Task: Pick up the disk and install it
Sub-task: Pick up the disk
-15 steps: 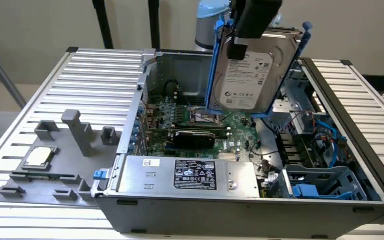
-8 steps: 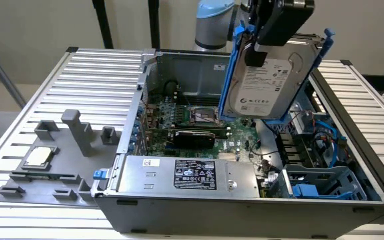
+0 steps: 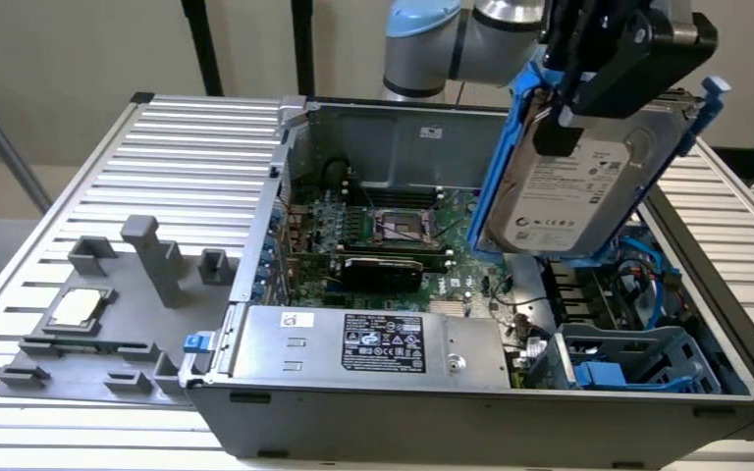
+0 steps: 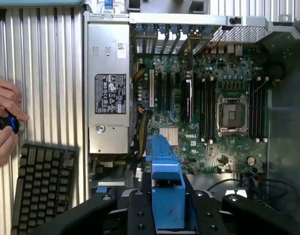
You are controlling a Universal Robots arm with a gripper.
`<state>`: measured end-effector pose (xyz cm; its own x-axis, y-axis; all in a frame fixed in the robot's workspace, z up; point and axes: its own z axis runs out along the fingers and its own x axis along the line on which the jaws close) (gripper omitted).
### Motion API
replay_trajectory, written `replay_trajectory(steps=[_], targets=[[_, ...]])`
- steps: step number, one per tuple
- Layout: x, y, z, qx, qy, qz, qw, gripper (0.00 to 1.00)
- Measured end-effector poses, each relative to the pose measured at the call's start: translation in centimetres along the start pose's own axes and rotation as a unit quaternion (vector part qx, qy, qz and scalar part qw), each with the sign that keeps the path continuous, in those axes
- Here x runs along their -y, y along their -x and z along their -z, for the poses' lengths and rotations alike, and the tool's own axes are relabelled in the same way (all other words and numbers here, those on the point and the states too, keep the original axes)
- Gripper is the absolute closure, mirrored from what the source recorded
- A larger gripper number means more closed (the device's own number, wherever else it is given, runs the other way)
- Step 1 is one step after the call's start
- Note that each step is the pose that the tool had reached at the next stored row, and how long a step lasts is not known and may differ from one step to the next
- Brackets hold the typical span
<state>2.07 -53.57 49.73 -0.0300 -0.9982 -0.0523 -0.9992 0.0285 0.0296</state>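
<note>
The disk (image 3: pixel 573 191), a silver-grey hard drive with a white label in bright blue carrier rails, hangs tilted on edge above the open computer case (image 3: pixel 482 402). My gripper (image 3: pixel 613 59) is shut on its upper end, black fingers clamped across the carrier. In the wrist view the blue rail of the disk (image 4: pixel 164 181) sticks out between my black fingers (image 4: pixel 140 210), over the green motherboard (image 4: pixel 209 98). Blue drive bays (image 3: pixel 639 358) sit in the case at the exterior view's lower right, below the disk.
A grey power supply box (image 3: pixel 370 339) with a black label lies at the case's front. A grey fixture tray (image 3: pixel 89 324) holding a small silver chip part (image 3: pixel 76 306) sits at the exterior view's left. A person's hands (image 4: pixel 5 122) and a black keyboard (image 4: pixel 42 186) lie beside the case.
</note>
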Motion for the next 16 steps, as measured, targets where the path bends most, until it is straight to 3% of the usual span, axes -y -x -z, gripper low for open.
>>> replay_trajectory(steps=[11, 16], targets=[[3.32, -3.1, 0.23, 0.0000, 0.0000, 0.000, 1.0000, 1.00], [5.28, -4.1, 0.28, -0.0001, 0.0000, 0.000, 1.0000, 1.00]])
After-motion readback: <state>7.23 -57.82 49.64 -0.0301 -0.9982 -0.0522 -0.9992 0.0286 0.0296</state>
